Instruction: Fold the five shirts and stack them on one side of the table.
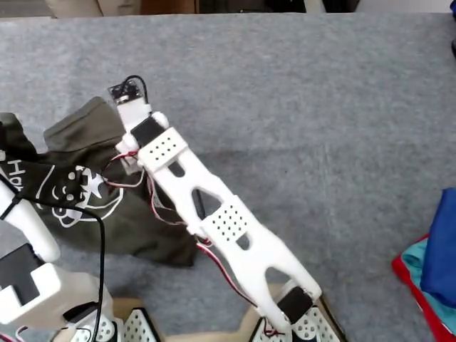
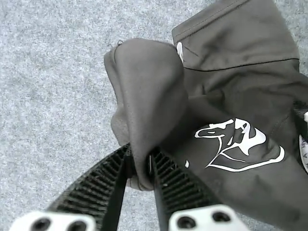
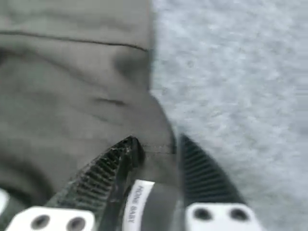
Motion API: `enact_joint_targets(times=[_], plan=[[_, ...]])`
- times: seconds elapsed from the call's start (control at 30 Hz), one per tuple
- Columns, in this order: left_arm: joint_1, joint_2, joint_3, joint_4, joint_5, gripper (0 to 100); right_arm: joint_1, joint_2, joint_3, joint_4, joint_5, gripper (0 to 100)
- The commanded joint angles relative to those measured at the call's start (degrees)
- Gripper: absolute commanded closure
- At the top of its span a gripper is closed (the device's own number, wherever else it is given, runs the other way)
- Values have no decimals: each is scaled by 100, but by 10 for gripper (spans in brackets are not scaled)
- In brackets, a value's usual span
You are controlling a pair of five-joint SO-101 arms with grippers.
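While left fingers pinch and right fingers close on the dark shirt | folded pile well apart.

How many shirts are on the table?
4: olive shirt at the left; blue shirt, teal shirt and red shirt stacked at the right edge. Another may be hidden.

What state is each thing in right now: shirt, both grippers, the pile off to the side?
dark olive shirt, unfolded, bunched, pinched at one spot.
left gripper, shut on a raised fold of the shirt.
right gripper, closing on the shirt's edge.
pile of shirts, stacked, blue on top.
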Motion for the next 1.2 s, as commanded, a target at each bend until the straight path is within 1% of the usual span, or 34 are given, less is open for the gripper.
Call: enact_joint_targets(times=[0.0,0.1,0.23,0.33,0.43,0.77,0.83,0.9,1.03,1.17], plan=[[-35,-224,9,62,-18,981,-4,57,-286,-44,-18,991],[-35,-224,9,62,-18,981,92,31,-611,149,-26,994],[-44,-224,18,62,-9,981,382,22,-1578,712,-26,994],[-18,-224,141,62,-9,981,681,-382,-1534,1090,0,994],[-9,-224,158,62,-9,981,1095,-919,-1543,1284,0,994],[-9,-224,167,62,-18,981,2686,-2695,-1411,1354,97,994],[18,-224,220,62,-18,981,2976,-2985,-1042,1363,308,994],[220,-224,527,62,-167,981,3248,-3327,-330,1363,448,994],[791,-224,1679,62,-712,981,3626,-4180,1789,1354,809,994],[1424,-268,2716,62,-747,981,3855,-5147,3591,1345,1442,993]])
